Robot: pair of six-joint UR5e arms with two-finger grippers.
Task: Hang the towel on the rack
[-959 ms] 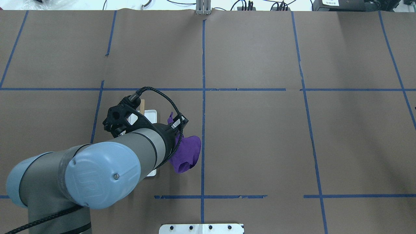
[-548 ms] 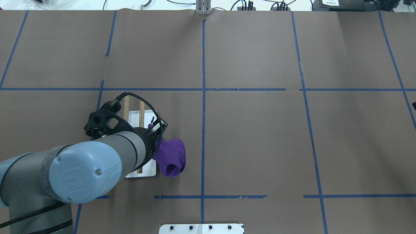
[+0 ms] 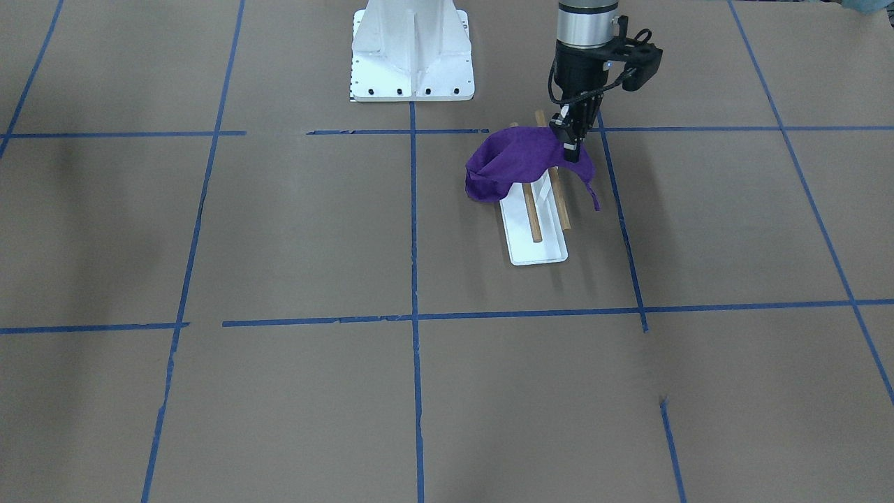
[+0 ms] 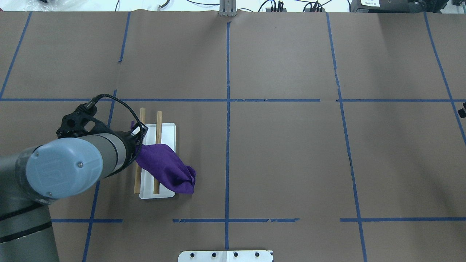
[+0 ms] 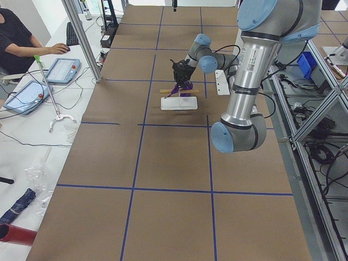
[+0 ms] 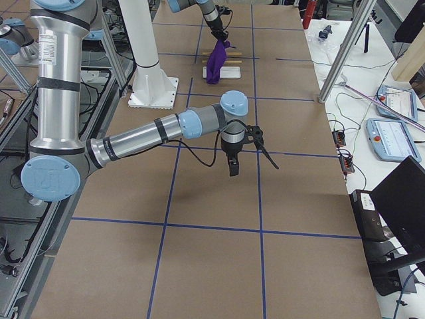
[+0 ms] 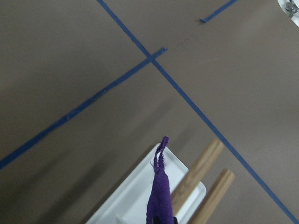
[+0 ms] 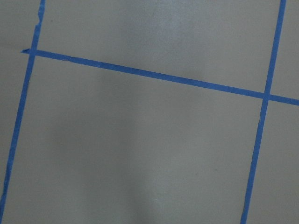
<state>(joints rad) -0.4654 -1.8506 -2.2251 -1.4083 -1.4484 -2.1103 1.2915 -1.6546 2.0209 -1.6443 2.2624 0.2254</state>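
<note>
Across both wooden rods (image 4: 159, 123) of the rack (image 4: 168, 131) lies the purple towel (image 4: 165, 168), running from about 10 o'clock to 4 o'clock in the overhead view. Its bunched end hangs past the white base on the 4 o'clock side. Its thin end is pinched at 10 o'clock by the left gripper (image 3: 570, 145), whose fingers are clamped on the cloth just above the outer rod. From the table's middle, as seen from overhead, the rack stands at about 8 o'clock.

Brown paper covers the table (image 4: 291, 153), divided into large squares by blue tape lines (image 4: 228, 65). A white pedestal (image 3: 412, 63) with bolt holes stands on the robot's edge, at 6 o'clock overhead. Cables (image 4: 273, 5) run along the far edge at 12 o'clock. Beyond that edge, a seated operator (image 5: 16, 41) in black rests a hand by two tablets (image 5: 62, 69) on a white desk.

Overhead, the left arm's wrist hides its own fingertips. The towel covers most of the rack's thin support. The right gripper (image 6: 233, 166) hangs above bare paper well apart from the rack. It is seen properly only from the side, so whether it is clenched or released cannot be told.
</note>
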